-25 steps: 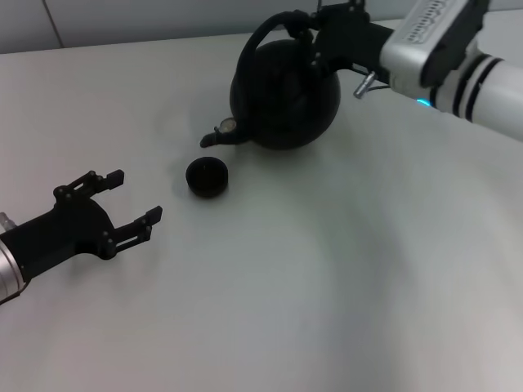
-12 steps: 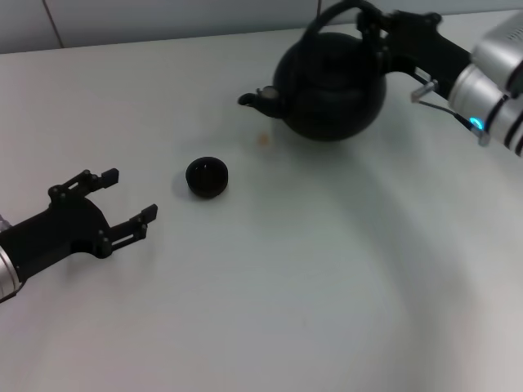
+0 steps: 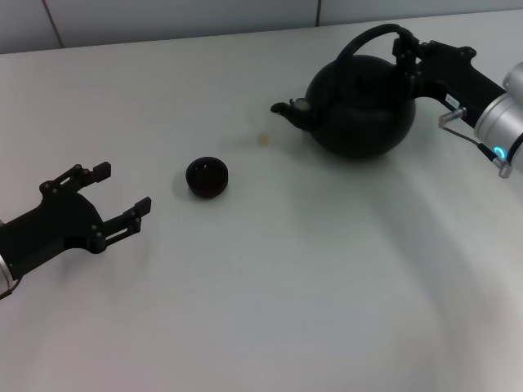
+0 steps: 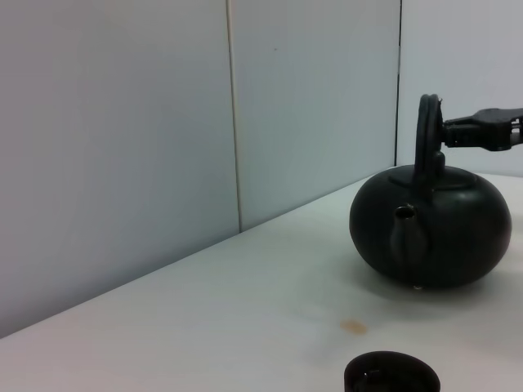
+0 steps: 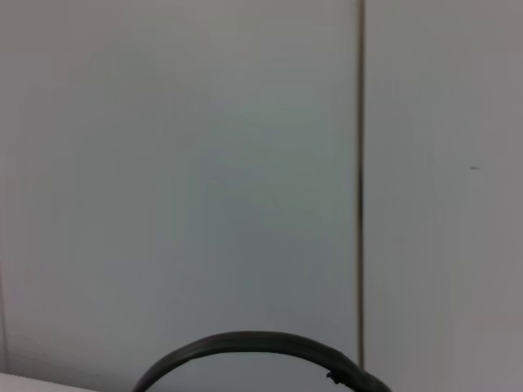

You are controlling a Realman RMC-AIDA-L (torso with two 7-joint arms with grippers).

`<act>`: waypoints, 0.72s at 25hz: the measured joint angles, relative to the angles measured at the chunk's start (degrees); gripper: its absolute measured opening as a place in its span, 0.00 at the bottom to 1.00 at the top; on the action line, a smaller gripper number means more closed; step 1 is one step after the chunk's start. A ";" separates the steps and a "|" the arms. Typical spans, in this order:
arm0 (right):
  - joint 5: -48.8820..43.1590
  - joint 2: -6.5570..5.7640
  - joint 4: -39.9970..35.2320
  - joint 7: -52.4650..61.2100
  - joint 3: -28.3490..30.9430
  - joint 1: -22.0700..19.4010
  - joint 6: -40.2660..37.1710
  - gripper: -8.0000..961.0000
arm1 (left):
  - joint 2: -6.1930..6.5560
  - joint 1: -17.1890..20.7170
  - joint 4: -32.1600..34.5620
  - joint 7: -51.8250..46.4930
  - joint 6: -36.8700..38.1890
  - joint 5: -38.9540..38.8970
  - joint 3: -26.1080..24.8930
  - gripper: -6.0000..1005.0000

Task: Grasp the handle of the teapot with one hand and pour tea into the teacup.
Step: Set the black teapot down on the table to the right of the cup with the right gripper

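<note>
— Where does the big round matte-black teapot (image 3: 359, 106) sit?

— At the far right of the white table (image 3: 270, 278), upright, its short spout (image 3: 290, 109) turned toward the robot's left. The thick black arched handle (image 3: 372, 37) rises over the body, and the right gripper (image 3: 406, 51) is clamped on the handle's right end.

— And the tiny dark round teacup (image 3: 206, 176)?

— It stands well apart from the teapot, nearer the robot and to the left of the spout. Its inside looks dark; whether it holds tea cannot be told. A small orange-brown spot (image 3: 263, 139) marks the table between the cup and the spout.

— The other arm?

— The left gripper (image 3: 105, 196) rests low at the near left, fingers spread apart and holding nothing, pointing toward the teacup from a little way off.
</note>
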 joint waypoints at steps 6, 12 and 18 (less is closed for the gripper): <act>0.04 -0.07 2.12 -1.81 2.58 -0.25 -1.67 0.10 | -0.23 0.22 0.05 0.00 0.49 0.00 -0.22 0.81; 0.12 -0.16 3.25 -2.45 2.72 -0.18 -1.69 0.12 | -0.40 0.22 0.05 0.20 0.62 0.00 -0.22 0.81; 0.17 0.01 4.29 -3.04 3.47 -0.13 -2.07 0.14 | -0.48 0.18 0.29 0.27 0.62 0.00 -0.27 0.81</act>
